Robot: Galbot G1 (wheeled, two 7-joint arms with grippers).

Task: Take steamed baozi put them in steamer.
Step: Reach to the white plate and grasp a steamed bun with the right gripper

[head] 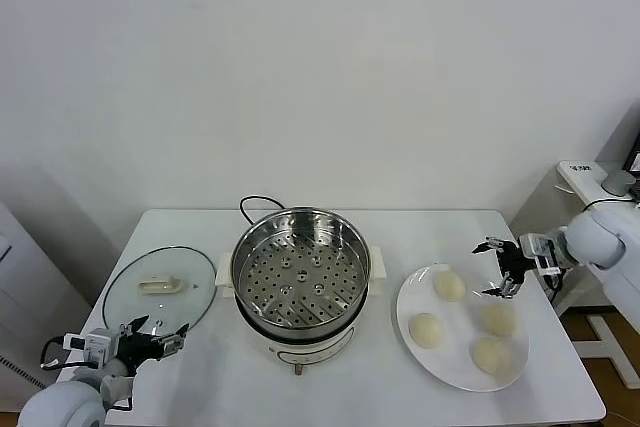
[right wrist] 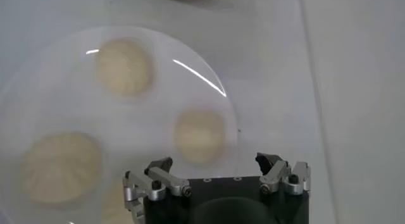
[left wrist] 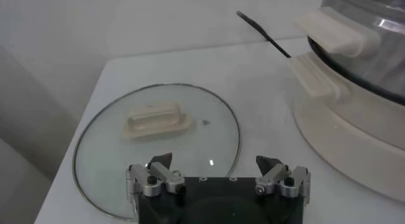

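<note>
Several cream-white baozi lie on a flat white plate point(head: 418, 357) at the right: one at the back point(head: 449, 286), one at the left point(head: 426, 329), one at the right point(head: 497, 319), one at the front point(head: 490, 354). The steel steamer point(head: 299, 269) stands empty in the middle on its white base. My right gripper point(head: 497, 268) is open and empty, hovering above the plate's far right edge. In the right wrist view a baozi point(right wrist: 200, 135) lies just ahead of the gripper point(right wrist: 214, 167). My left gripper point(head: 153, 335) is open and empty at the front left.
A round glass lid point(head: 160, 288) with a cream handle lies flat left of the steamer; the left wrist view shows it point(left wrist: 156, 121) under the left gripper point(left wrist: 215, 164). A black cord point(head: 252, 202) runs behind the steamer. The table's right edge is close to the plate.
</note>
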